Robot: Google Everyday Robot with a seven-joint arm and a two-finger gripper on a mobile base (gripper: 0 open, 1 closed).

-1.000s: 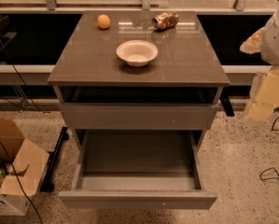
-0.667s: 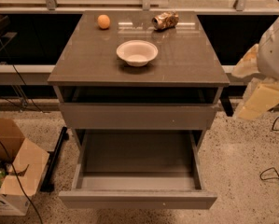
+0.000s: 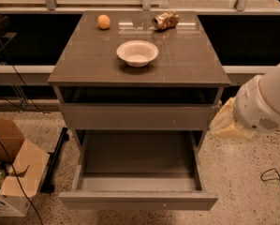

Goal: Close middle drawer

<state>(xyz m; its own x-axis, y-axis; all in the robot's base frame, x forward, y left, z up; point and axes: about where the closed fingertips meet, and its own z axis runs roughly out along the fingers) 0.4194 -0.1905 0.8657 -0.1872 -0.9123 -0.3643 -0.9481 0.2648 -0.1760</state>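
Observation:
The middle drawer point(image 3: 138, 156) is pulled far out of the grey-brown cabinet. Its long grey tray is bare, and its plain flat front panel point(image 3: 138, 200) is nearest the camera. Above it, the uppermost drawer front point(image 3: 135, 117) sits nearly flush with the cabinet. My white arm point(image 3: 266, 102) comes in from the right edge. My gripper point(image 3: 227, 123) shows as a cream-coloured end next to the cabinet's right side, level with the uppermost drawer front and above the open drawer's right rail. It holds nothing that I can see.
On the cabinet top point(image 3: 83, 64) are a white bowl point(image 3: 137, 53), an orange point(image 3: 104, 21) and a crushed can point(image 3: 165, 20). An open cardboard box point(image 3: 11, 172) stands on the floor at the left. A black cable point(image 3: 273, 177) lies on the floor at the right.
My arm has swung left and down from the far right edge towards the cabinet's right side. The drawer has not moved.

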